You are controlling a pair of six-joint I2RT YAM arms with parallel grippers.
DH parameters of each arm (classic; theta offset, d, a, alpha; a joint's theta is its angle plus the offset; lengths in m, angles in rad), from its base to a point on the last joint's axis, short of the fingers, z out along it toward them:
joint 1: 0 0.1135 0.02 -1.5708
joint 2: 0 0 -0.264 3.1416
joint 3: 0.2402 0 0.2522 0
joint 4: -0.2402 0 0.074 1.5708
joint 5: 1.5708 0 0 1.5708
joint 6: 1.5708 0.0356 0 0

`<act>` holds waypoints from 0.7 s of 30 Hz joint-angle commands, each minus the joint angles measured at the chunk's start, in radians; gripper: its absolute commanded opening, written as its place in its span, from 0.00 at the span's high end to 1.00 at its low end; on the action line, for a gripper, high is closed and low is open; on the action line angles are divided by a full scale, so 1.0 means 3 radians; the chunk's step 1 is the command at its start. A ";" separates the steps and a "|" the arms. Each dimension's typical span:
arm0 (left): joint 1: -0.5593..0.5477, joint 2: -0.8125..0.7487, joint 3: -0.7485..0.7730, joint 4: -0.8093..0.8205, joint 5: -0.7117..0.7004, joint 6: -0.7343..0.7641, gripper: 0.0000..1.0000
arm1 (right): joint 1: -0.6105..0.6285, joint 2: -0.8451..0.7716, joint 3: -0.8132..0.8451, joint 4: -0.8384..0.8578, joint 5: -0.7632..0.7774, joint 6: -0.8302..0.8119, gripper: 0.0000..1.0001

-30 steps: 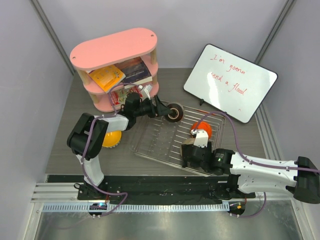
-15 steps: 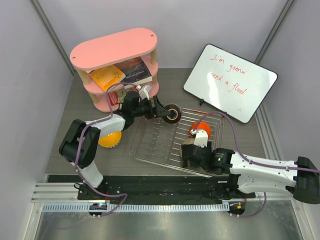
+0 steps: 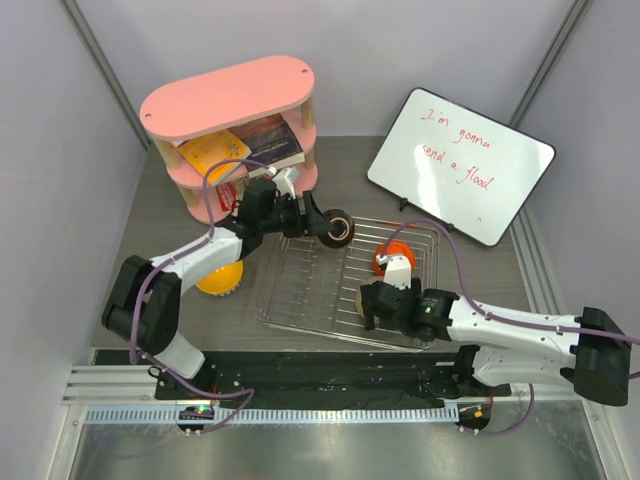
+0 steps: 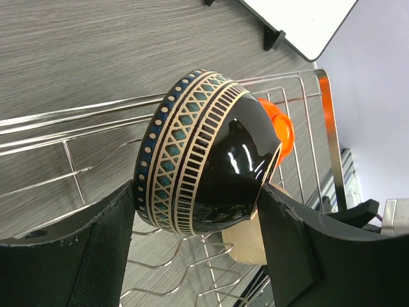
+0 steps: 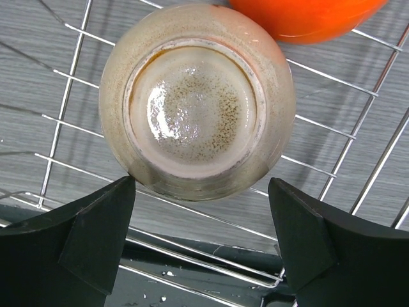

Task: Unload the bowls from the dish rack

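My left gripper [image 3: 335, 232] is shut on a black bowl [image 4: 204, 160] with a patterned blue and cream rim and holds it tilted above the back edge of the dish rack [image 3: 300, 285]. To its right in the rack lie an orange-red bowl [image 3: 395, 255] and a cream bowl [image 4: 246, 240]. My right gripper [image 3: 378, 303] hangs open over the rack's front right part. In the right wrist view the cream bowl [image 5: 198, 102] lies upside down just beyond the fingertips [image 5: 108, 211], with the orange-red bowl [image 5: 307, 16] past it. A yellow bowl [image 3: 220, 278] sits on the table left of the rack.
A pink oval shelf [image 3: 230, 100] with books and packets stands at the back left, close behind my left arm. A whiteboard [image 3: 460, 165] leans at the back right. Grey walls close in both sides. A black strip runs along the table's near edge.
My left gripper has carried the black bowl a little to the left, and its elbow has moved out to the left. My right gripper has eased slightly left over the rack.
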 commanded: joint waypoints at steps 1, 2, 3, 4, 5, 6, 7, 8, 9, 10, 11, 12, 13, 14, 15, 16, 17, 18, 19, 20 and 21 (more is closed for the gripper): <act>0.0016 -0.0261 0.0203 -0.0060 -0.0104 0.0132 1.00 | -0.0099 0.0092 0.0182 0.0001 0.0067 -0.0106 0.10; 0.0016 -0.0267 0.0229 -0.0080 -0.0099 0.0142 1.00 | -0.0115 0.0108 0.0192 0.0001 0.0062 -0.0111 0.10; 0.0016 -0.0277 0.0239 -0.0096 -0.0099 0.0153 1.00 | -0.0130 0.0113 0.0197 0.0001 0.0077 -0.0116 0.10; 0.0016 -0.0292 0.0254 -0.0131 -0.0099 0.0173 1.00 | -0.0156 0.0118 0.0202 -0.0004 0.0077 -0.0121 0.10; 0.0016 -0.0292 0.0285 -0.0152 -0.0109 0.0178 1.00 | -0.0176 0.0118 0.0207 0.0001 0.0083 -0.0121 0.10; 0.0016 -0.0302 0.0300 -0.0172 -0.0119 0.0183 1.00 | -0.0197 0.0118 0.0212 0.0001 0.0078 -0.0131 0.11; 0.0016 -0.0318 0.0321 -0.0233 -0.0124 0.0193 1.00 | -0.0242 0.0118 0.0213 -0.0004 0.0077 -0.0147 0.11; 0.0011 -0.0318 0.0367 -0.0269 -0.0129 0.0209 1.00 | -0.0263 0.0118 0.0223 -0.0004 0.0067 -0.0152 0.10; 0.0016 -0.0318 0.0392 -0.0305 -0.0129 0.0214 1.00 | -0.0279 0.0123 0.0228 -0.0004 0.0062 -0.0162 0.11; 0.0011 -0.0333 0.0423 -0.0331 -0.0134 0.0224 1.00 | -0.0299 0.0113 0.0228 0.0001 0.0057 -0.0177 0.11; 0.0011 -0.0359 0.0454 -0.0427 -0.0135 0.0244 1.00 | -0.0319 0.0123 0.0248 0.0001 0.0062 -0.0208 0.11; 0.0011 -0.0374 0.0464 -0.0449 -0.0135 0.0255 1.00 | -0.0330 0.0123 0.0264 -0.0004 0.0057 -0.0218 0.11; 0.0011 -0.0404 0.0469 -0.0489 -0.0140 0.0265 1.00 | -0.0340 0.0138 0.0274 -0.0004 0.0062 -0.0244 0.10; 0.0011 -0.0455 0.0469 -0.0500 -0.0145 0.0270 1.00 | -0.0350 0.0148 0.0299 0.0001 0.0072 -0.0290 0.11; 0.0011 -0.0491 0.0469 -0.0510 -0.0165 0.0280 1.00 | -0.0355 0.0154 0.0315 0.0001 0.0077 -0.0310 0.10; 0.0011 -0.0517 0.0464 -0.0546 -0.0175 0.0286 1.00 | -0.0365 0.0174 0.0340 0.0001 0.0088 -0.0326 0.11; 0.0011 -0.0538 0.0469 -0.0566 -0.0191 0.0296 1.00 | -0.0371 0.0199 0.0361 -0.0004 0.0083 -0.0336 0.11; 0.0011 -0.0573 0.0479 -0.0592 -0.0211 0.0316 1.00 | -0.0386 0.0215 0.0376 0.0001 0.0083 -0.0371 0.11; 0.0011 -0.0584 0.0485 -0.0668 -0.0216 0.0326 1.00 | -0.0381 0.0220 0.0391 0.0001 0.0072 -0.0382 0.11; 0.0011 -0.0599 0.0500 -0.0704 -0.0216 0.0332 1.00 | -0.0381 0.0256 0.0427 0.0001 0.0067 -0.0392 0.11; 0.0011 -0.0640 0.0500 -0.0730 -0.0232 0.0342 1.00 | -0.0386 0.0261 0.0442 -0.0004 0.0062 -0.0423 0.11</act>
